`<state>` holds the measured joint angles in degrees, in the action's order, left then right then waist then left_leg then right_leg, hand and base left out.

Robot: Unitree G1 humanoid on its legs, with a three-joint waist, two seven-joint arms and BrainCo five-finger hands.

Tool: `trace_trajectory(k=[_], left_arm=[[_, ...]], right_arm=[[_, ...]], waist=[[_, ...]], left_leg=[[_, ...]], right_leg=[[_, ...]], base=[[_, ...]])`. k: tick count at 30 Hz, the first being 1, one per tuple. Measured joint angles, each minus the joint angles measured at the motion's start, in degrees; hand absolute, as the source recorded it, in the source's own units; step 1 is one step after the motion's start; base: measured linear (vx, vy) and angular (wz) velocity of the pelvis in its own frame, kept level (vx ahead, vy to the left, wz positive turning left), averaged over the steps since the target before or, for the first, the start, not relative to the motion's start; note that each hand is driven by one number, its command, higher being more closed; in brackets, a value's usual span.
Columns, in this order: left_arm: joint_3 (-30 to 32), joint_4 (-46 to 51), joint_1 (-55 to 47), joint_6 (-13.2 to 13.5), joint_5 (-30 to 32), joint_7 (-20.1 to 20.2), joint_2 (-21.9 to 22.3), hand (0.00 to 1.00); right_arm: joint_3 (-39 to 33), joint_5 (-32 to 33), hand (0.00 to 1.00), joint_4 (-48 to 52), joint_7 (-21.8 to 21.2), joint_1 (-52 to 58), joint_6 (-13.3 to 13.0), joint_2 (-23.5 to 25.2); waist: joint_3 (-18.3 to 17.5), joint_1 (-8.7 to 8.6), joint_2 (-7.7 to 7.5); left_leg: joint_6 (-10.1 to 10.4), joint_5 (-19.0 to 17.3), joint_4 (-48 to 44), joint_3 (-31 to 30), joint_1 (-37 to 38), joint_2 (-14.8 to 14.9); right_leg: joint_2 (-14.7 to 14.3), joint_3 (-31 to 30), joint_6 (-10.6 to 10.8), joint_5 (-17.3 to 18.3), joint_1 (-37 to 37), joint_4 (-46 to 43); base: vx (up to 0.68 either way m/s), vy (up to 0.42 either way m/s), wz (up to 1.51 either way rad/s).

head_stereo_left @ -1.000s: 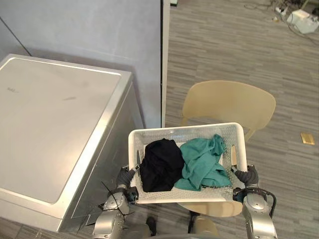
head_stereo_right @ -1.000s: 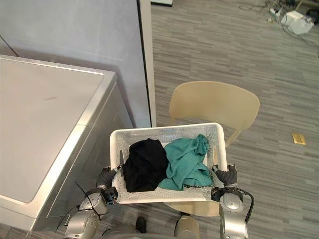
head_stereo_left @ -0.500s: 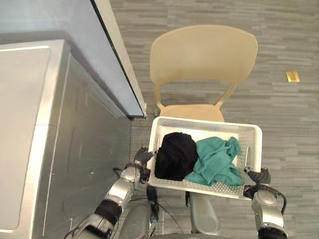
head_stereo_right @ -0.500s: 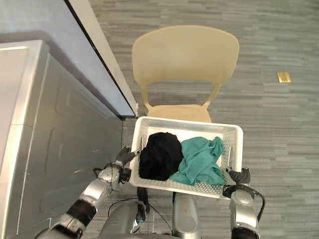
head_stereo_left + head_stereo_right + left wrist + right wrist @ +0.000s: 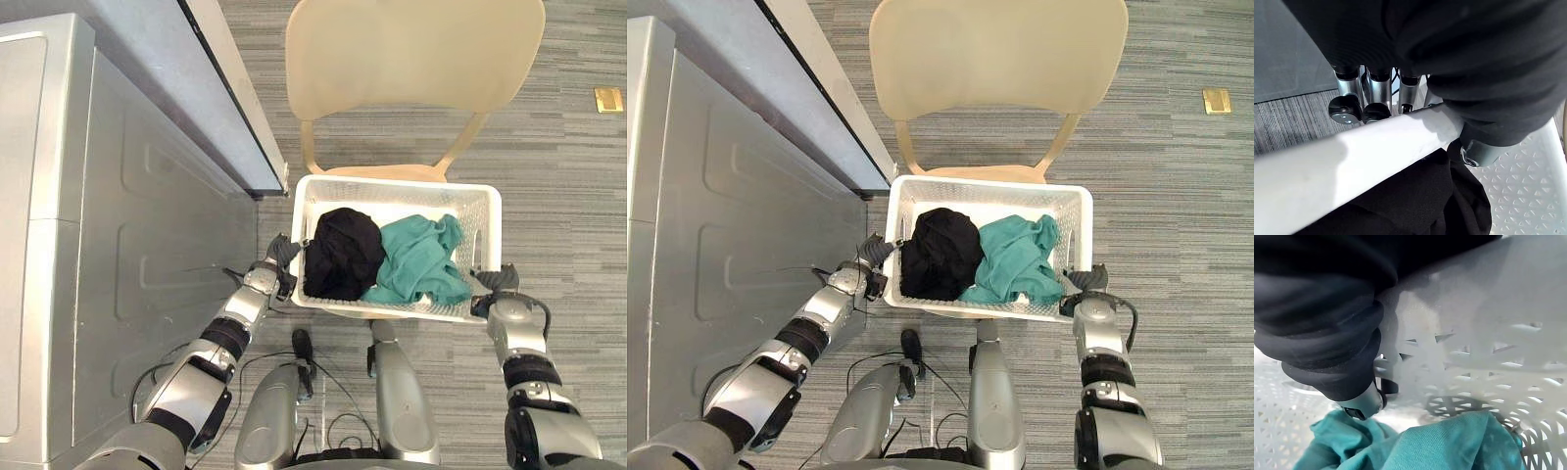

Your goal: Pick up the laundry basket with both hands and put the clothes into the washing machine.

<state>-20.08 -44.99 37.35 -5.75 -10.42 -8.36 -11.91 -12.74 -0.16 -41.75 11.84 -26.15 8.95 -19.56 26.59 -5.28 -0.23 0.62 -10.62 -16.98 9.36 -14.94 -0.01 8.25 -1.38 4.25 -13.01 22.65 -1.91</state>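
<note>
I hold a white perforated laundry basket [image 5: 394,183] level in front of me, at the near edge of a chair seat. A black garment [image 5: 341,253] lies in its left half and a teal garment [image 5: 419,262] in its right half. My left hand [image 5: 277,266] is shut on the basket's left rim [image 5: 1352,147], with fingers [image 5: 1347,105] curled over the outside and the thumb [image 5: 1474,152] inside, by the black garment [image 5: 1415,200]. My right hand [image 5: 495,284] grips the right rim, and its thumb [image 5: 1364,404] sits inside the basket wall [image 5: 1474,357] above the teal garment [image 5: 1449,445].
The silver washing machine [image 5: 118,245] stands close on my left, with its lid shut. A grey partition wall [image 5: 230,108] runs behind it. The beige plastic chair [image 5: 411,59] stands straight ahead, just past the basket. Grey plank floor [image 5: 568,196] extends to the right.
The whole view has shifted down and turned as the robot moved. The machine's side now takes up the left. The basket stays level in both hands, with the clothes unmoved.
</note>
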Motion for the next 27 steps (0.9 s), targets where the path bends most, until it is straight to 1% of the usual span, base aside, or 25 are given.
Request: trace_trajectory(k=[4, 5, 7, 8, 13, 16, 17, 21, 23, 24, 25, 27], left_arm=[[1.0, -2.4, 2.6, 1.0, 0.1, -0.8, 0.7, 1.0], [1.3, -2.8, 2.9, 1.1, 0.1, -0.8, 1.0, 1.0], [2.7, -3.0, 3.3, 1.1, 0.1, -1.7, 1.7, 1.0], [2.8, -3.1, 3.3, 1.1, 0.1, -1.9, 1.8, 0.0], [4.9, -5.2, 4.3, 1.8, 0.1, -1.9, 3.2, 0.0], [5.7, -6.6, 4.7, 1.8, 0.4, -1.9, 3.3, 0.0], [6.6, -7.1, 4.9, 1.7, 0.6, -2.0, 3.7, 0.0], [7.1, -8.0, 4.6, 0.5, 1.7, -1.9, 4.8, 0.0], [7.2, -7.7, 4.0, 0.1, 2.0, -1.9, 4.9, 0.0], [7.2, -7.2, 3.3, 0.0, 2.0, -1.9, 4.9, 0.0], [7.2, -5.4, 1.6, -0.1, 2.1, -1.9, 4.9, 0.0], [7.2, -3.0, -1.3, -0.1, 2.1, -1.9, 5.0, 0.0]], right_arm=[[2.3, -0.5, 1.0, -1.2, 0.1, -2.1, -0.5, -1.0], [2.4, -0.5, 0.0, -1.2, 0.1, -2.3, -0.7, -1.1], [2.7, -0.6, 0.0, -1.3, 0.2, -2.8, -1.1, -1.1], [2.8, -0.6, 0.0, -1.4, 0.3, -3.0, -1.3, -1.1], [2.7, -0.6, 0.0, -2.6, 0.2, -3.8, -2.1, -1.5], [2.7, -1.2, 0.0, -3.9, -0.8, -4.6, -2.6, -1.7], [2.7, -1.7, 0.0, -4.5, -0.9, -5.0, -2.6, -1.7], [2.5, -2.2, 0.0, -5.2, -1.1, -5.5, -2.7, -1.9], [2.3, -2.2, 0.0, -5.2, -2.0, -5.5, -2.7, -2.3], [1.9, -2.2, 0.0, -4.8, -2.1, -5.2, -2.7, -2.4], [1.6, -2.2, 0.0, -3.5, -2.0, -3.9, -2.5, -2.5], [1.3, -2.3, 0.0, -2.1, -2.1, -2.4, -1.9, -2.5]], waist=[[0.0, 0.44, 0.11], [0.0, 0.5, 0.11], [0.0, 0.56, 0.17], [0.0, 0.59, 0.19], [-0.1, 0.79, 0.23], [-0.2, 0.78, 0.31], [-0.3, 0.75, 0.37], [-0.8, 0.56, 0.89], [-1.0, 0.49, 1.03], [-1.4, 0.45, 1.33], [-1.8, 0.46, 2.05], [-2.3, 0.5, 2.99]], left_leg=[[0.3, 0.2, 0.5, 0.0, -0.9, 0.0], [0.4, 0.3, 0.7, 0.1, -0.9, 0.0], [0.6, 0.5, 1.1, 0.1, -0.9, 0.1], [0.7, 0.5, 1.3, 0.1, -0.9, 0.1], [1.1, 1.1, 2.5, 0.3, -0.7, -0.1], [1.5, 1.4, 3.0, 0.3, -0.5, 0.0], [1.5, 1.4, 3.0, 0.3, -0.4, 0.0], [1.5, 1.4, 3.1, 0.5, -0.3, 0.0], [1.5, 1.4, 3.1, 0.6, -0.2, 0.0], [1.5, 1.4, 3.0, 0.6, -0.2, 0.0], [1.5, 1.4, 3.1, 0.5, 0.4, 0.0], [1.5, 1.4, 3.8, 0.5, 1.6, 0.0]], right_leg=[[0.0, -0.1, 0.0, 0.0, 1.4, -0.5], [0.0, -0.1, 0.0, 0.0, 1.6, -0.7], [-0.1, -0.1, -0.1, 0.0, 1.9, -0.8], [-0.1, -0.1, -0.1, 0.1, 2.0, -0.8], [0.0, -0.2, -0.1, 0.1, 2.6, -1.1], [-0.1, -0.2, -0.2, 0.1, 2.6, -1.1], [-0.2, -0.2, -0.2, 0.0, 2.6, -1.1], [-0.2, -0.3, -0.2, 0.0, 2.6, -1.0], [-0.2, -0.4, -0.2, 0.0, 2.5, -0.8], [-0.2, -0.4, -0.3, 0.0, 2.5, -0.7], [-0.3, -0.3, -0.4, -0.2, 1.6, 0.2], [-0.3, -0.2, -0.4, -0.3, 0.2, 1.3]], base=[[0.01, -0.017, 0.0], [0.03, -0.033, -0.01], [0.02, -0.02, -0.01], [0.04, -0.032, -0.02], [0.02, -0.019, 0.0], [0.02, -0.036, 0.0], [0.02, -0.031, -0.01], [0.02, -0.01, -0.02], [0.04, -0.021, -0.04], [0.07, -0.024, -0.02], [0.07, -0.019, -0.03], [0.08, -0.013, -0.04]])
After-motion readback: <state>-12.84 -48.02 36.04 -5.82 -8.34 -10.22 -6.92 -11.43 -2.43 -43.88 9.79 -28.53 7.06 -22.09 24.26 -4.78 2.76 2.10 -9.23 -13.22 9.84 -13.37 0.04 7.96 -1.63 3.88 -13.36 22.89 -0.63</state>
